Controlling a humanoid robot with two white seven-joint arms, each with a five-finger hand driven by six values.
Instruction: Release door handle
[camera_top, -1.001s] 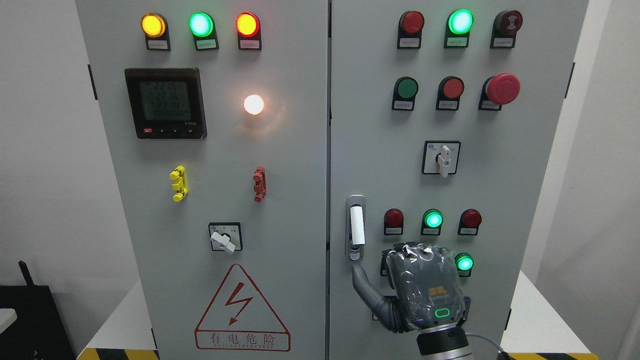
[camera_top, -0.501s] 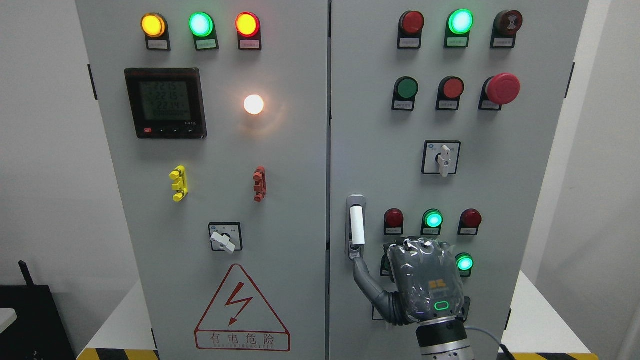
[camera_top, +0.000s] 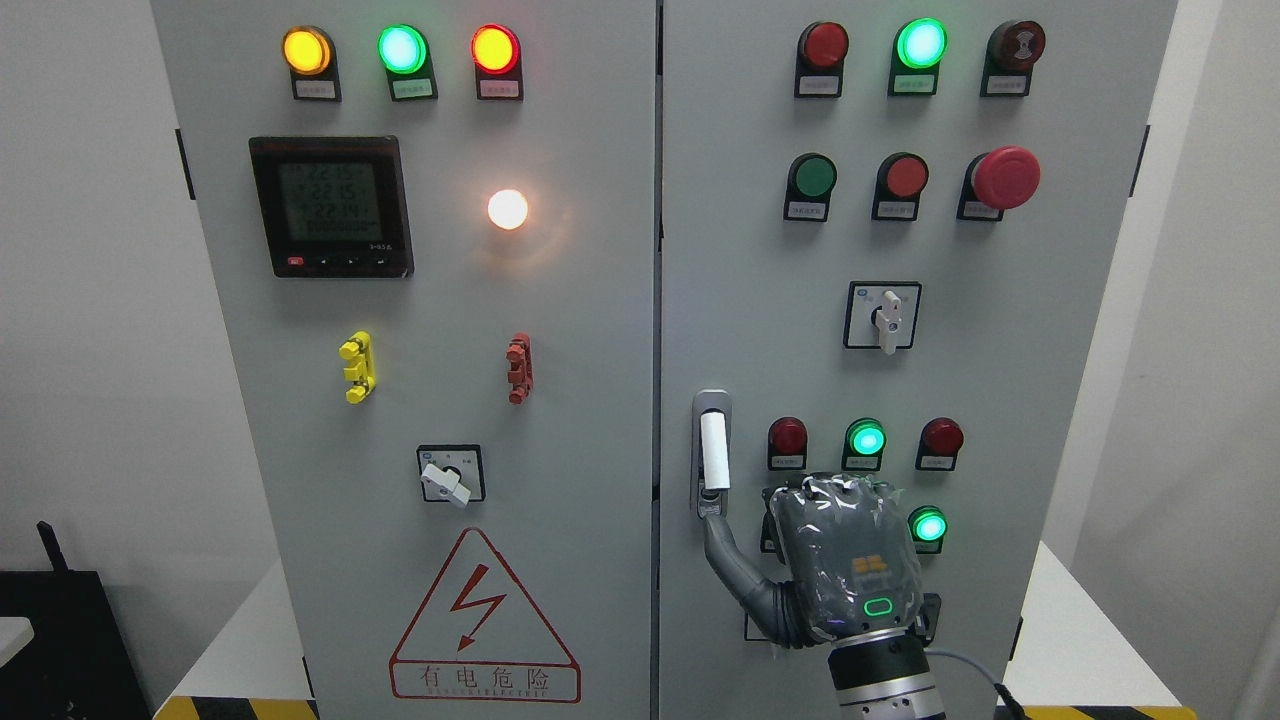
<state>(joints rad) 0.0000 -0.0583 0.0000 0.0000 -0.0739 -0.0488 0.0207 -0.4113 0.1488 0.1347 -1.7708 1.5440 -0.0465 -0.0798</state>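
Handle (camera_top: 712, 452) looks rigid, a white swing lever seated upright in its metal recess on the cabinet's right door (camera_top: 760, 300), best gripped along its bar. Just below it, the right hand (camera_top: 830, 570) shows its back, thumb (camera_top: 722, 545) stretched up touching the recess's lower end (other fingers hidden, so grip state unclear).

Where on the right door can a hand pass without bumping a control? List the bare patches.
Bare: the panel left of the white selector switch, above the door handle, and the strip below the red mushroom button. Crowded: the top button rows, and the lamps around the right hand.
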